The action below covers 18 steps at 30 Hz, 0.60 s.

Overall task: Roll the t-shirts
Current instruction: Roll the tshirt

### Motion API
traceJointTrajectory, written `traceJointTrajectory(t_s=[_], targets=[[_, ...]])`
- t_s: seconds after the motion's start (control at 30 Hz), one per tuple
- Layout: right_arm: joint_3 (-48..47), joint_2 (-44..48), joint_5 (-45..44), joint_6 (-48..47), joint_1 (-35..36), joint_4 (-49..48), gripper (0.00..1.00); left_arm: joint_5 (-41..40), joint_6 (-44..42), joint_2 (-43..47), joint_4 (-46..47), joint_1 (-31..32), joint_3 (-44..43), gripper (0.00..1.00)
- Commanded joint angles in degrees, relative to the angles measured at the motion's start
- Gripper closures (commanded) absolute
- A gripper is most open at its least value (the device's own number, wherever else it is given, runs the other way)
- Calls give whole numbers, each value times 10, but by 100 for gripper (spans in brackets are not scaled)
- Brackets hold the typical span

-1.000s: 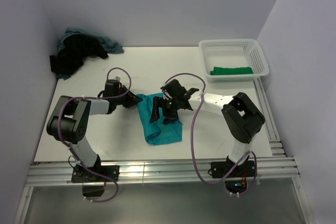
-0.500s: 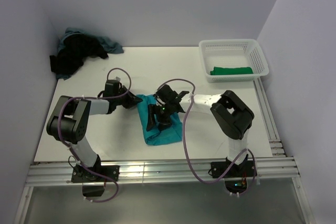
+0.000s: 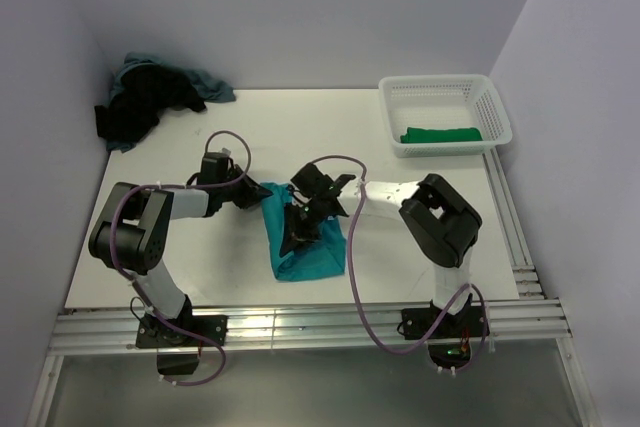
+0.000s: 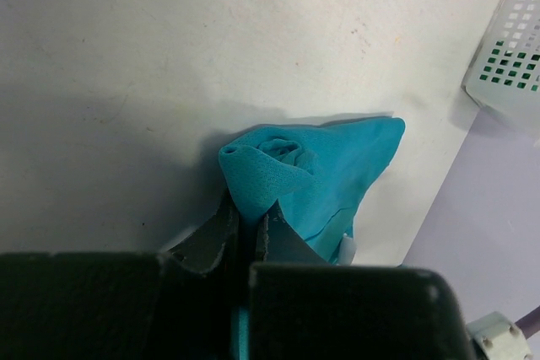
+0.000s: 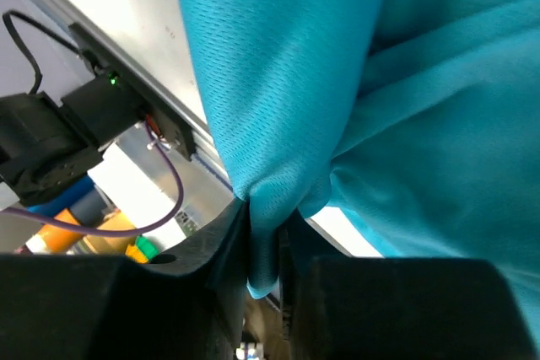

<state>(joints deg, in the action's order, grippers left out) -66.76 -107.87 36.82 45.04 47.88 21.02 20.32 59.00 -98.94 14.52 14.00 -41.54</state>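
A heap of black and dusty blue t-shirts (image 3: 150, 102) sits in the far left corner of the table (image 3: 420, 257). The left arm (image 3: 130, 232) is folded at the elbow by the table's left edge, and its forearm lies low and reaches right. The left fingers (image 4: 213, 238) are closed tight on a bunched fold at the far left corner of the teal t-shirt (image 3: 315, 257). That shirt lies crumpled in the middle of the table, between the 2 arms. The right arm (image 3: 445, 217) bends at a raised elbow and stretches its white forearm left, with the wrist tipped down over the shirt's middle. The right fingers (image 5: 218, 250) are pinched together on a pulled-up ridge of the teal cloth. At the far right stands a white basket (image 3: 497, 107), with a folded green t-shirt (image 3: 440, 134) inside it.
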Motion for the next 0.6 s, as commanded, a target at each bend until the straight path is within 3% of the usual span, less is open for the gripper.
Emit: traceJointTrajectory(t_s=[0.0, 0.13, 0.2, 0.27, 0.57], targets=[[-11, -10, 68, 18, 34, 22, 76, -28, -12, 8, -4, -2, -14, 100], [13, -26, 93, 36, 39, -12, 72, -29, -13, 8, -5, -2, -13, 100], [21, -20, 96, 39, 39, -19, 43, -29, -14, 11, -6, -1, -13, 100], [18, -6, 65, 27, 35, -5, 25, -28, -19, 13, -10, -2, -14, 100], [30, 122, -3, -1, -26, 48, 22, -27, -22, 18, -19, -2, -14, 100]])
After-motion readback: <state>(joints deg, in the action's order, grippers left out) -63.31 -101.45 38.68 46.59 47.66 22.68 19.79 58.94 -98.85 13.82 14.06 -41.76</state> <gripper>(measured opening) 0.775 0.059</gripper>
